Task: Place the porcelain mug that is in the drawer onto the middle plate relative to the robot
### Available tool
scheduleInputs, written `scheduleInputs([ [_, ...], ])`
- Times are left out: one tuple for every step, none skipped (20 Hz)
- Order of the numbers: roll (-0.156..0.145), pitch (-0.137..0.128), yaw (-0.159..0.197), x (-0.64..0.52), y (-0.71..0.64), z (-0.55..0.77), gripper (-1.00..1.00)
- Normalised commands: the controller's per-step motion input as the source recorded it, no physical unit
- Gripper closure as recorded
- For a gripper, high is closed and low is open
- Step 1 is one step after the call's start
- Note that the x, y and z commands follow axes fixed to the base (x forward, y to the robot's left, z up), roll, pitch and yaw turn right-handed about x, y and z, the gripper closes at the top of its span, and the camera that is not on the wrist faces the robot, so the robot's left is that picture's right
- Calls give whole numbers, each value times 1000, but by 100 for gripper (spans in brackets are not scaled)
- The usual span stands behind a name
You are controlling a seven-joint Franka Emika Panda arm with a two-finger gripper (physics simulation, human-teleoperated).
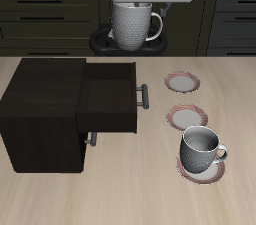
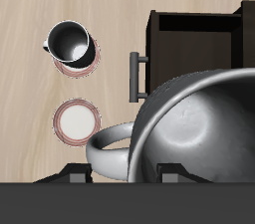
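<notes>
Left of the frame: low cabinet, drawer pulled out toward the centre, empty inside, bar handle on its front. Top centre: gripper clamps the mug by the rim, upright, handle out sideways, up in the air above the table, well apart from the plates. Right of the frame: three plates in a line; far plate bare, middle plate bare, near plate carries a second mug. Wrist view shows the held mug's dark inside close up.
</notes>
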Motion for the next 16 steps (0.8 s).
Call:
scheduleInputs([
  [32, 0, -21, -95, 233, 73, 100],
  [0, 1, -16, -172, 513, 107, 100],
  [1, -70, 50, -114, 362, 100, 100],
  [37, -32, 8, -40, 354, 59, 100],
  [-9, -14, -41, -97, 492, -19, 100],
  [-8, -70, -12, -314, 1435, -280, 100],
  [19, -10, 93, -107, 609, -198, 100],
  [22, 25, -30, -88, 584, -212, 100],
  [97, -12, 48, -153, 720, -188, 100],
  [11, -14, 40, -31, 214, -83, 100],
  [-26, -73, 51, -121, 618, -111, 100],
  [70, 28, 9, -88, 623, -170, 100],
  [10, 12, -61, -194, 781, -120, 100],
  [50, -40, 57, -179, 693, -36, 100],
  [12, -55, 11, -130, 601, -38, 100],
  [43, -130, 53, -321, 1286, -45, 100],
])
